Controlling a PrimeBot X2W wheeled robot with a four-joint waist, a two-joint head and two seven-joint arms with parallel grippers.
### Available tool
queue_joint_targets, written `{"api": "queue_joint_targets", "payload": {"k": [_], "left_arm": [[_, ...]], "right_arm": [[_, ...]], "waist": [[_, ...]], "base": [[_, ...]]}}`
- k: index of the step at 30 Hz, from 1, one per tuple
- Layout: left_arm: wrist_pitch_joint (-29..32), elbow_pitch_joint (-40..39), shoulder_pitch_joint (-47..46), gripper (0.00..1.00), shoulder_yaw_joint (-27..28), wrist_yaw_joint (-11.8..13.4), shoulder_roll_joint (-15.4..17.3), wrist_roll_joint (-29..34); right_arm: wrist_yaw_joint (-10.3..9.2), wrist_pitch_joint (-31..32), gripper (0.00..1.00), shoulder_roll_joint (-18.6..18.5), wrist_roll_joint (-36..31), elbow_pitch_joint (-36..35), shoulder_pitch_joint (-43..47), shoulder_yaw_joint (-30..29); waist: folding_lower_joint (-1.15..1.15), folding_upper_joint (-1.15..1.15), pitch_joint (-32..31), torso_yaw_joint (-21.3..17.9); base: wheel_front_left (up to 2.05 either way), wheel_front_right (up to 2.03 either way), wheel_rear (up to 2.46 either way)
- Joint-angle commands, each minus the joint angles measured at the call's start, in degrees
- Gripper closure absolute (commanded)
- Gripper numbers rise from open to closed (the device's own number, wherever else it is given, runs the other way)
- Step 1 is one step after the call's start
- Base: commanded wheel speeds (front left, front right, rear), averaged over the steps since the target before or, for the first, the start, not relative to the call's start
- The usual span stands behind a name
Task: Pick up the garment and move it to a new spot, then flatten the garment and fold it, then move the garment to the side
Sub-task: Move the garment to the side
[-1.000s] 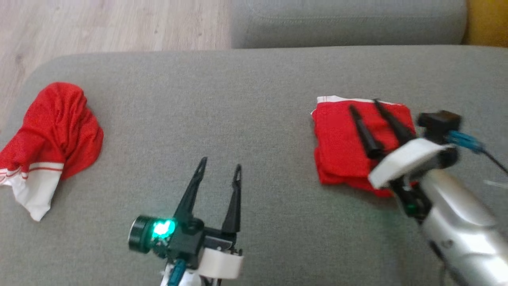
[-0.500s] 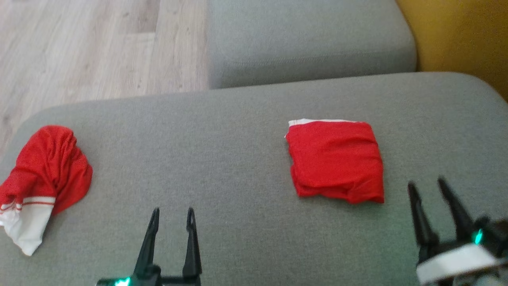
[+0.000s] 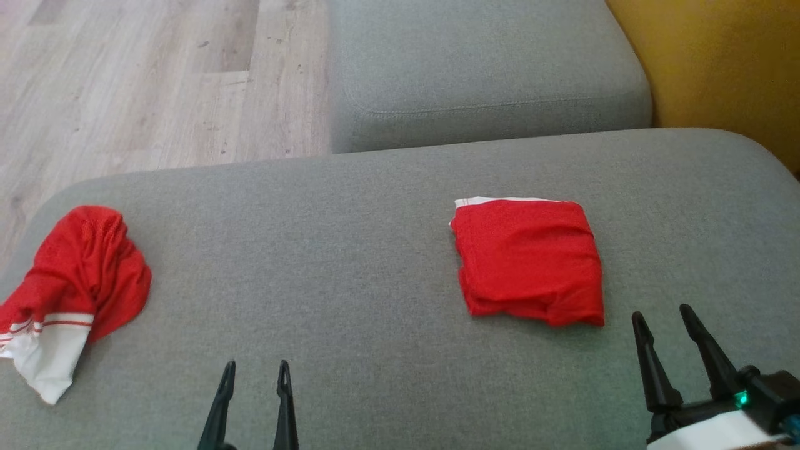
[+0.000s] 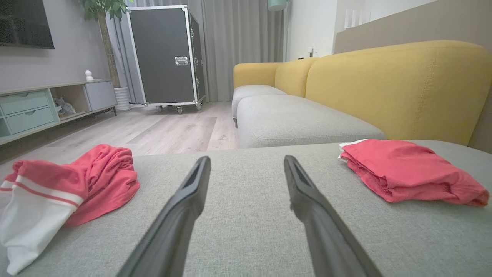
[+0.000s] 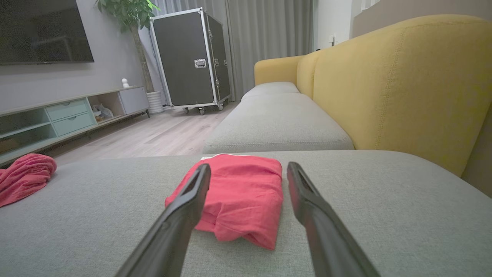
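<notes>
A red garment (image 3: 530,261) lies folded into a neat square on the right part of the grey cushion (image 3: 350,250), a white band showing at its far edge. It shows at the right in the left wrist view (image 4: 407,173) and straight ahead in the right wrist view (image 5: 240,192). My right gripper (image 3: 664,320) stands open just short of its near right corner, touching nothing. At the bottom edge my left gripper (image 3: 256,372) is open over bare cushion. A second red and white garment (image 3: 75,287) lies crumpled at the cushion's left end.
Beyond the cushion sits another grey seat cushion (image 3: 487,69), with the yellow sofa back (image 3: 712,62) to the right. Wooden floor (image 3: 144,81) lies off the far left edge. A black flight case (image 4: 165,57) and a low cabinet (image 4: 42,107) stand across the room.
My right gripper has come off the folded garment and drawn back toward me. The left gripper has also pulled back. The camera has tilted up, so the scene has slid down.
</notes>
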Motion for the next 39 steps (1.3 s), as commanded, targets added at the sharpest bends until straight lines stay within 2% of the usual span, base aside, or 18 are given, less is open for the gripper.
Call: {"api": "queue_joint_targets", "payload": {"k": [1,39], "left_arm": [[-0.3,-1.6,-1.6,0.00,2.4,-0.4,-0.6,0.4],[-0.3,-2.9,-0.7,0.00,2.7,-2.5,-1.8,1.8]], "right_arm": [[-0.04,-0.6,0.00,-1.0,-0.6,-2.0,-1.0,0.5],[-0.04,-0.6,0.00,-1.3,-1.3,0.2,-0.1,0.5]], "waist": [[0.00,-0.01,-0.1,0.3],[0.00,-0.01,-0.2,2.2]], "base": [[0.00,0.00,0.00],[0.00,0.00,0.00]]}}
